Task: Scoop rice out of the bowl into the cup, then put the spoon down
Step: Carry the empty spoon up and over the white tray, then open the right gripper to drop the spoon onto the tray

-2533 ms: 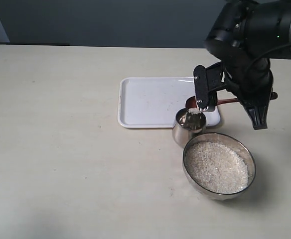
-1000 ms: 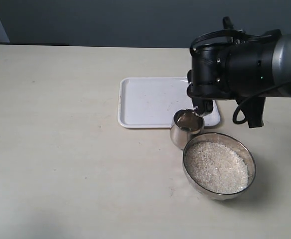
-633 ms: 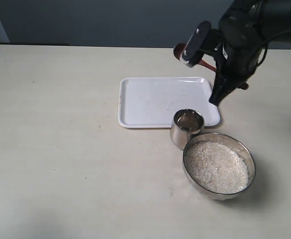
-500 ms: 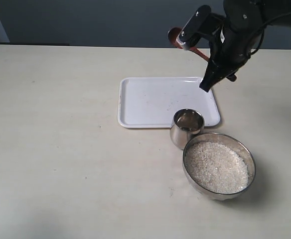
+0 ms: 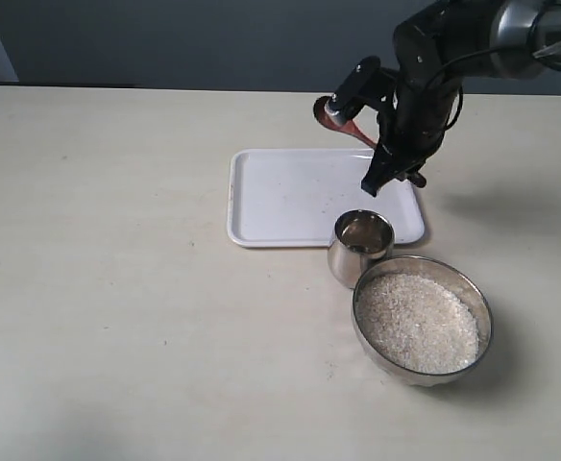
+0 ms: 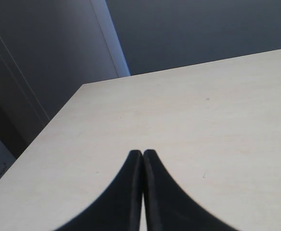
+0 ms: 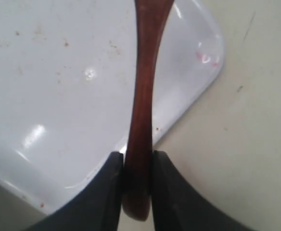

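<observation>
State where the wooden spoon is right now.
In the exterior view the spoon is at upper right, clamped by its handle in the right gripper and raised over the white tray, beyond the cup.

The right arm (image 5: 423, 67) is glossy black with bulky rounded joints; its upper segment (image 5: 535, 24) is silver-grey, bearing white lettering. Both pairs of jaws are black, smooth, tapering.
</observation>
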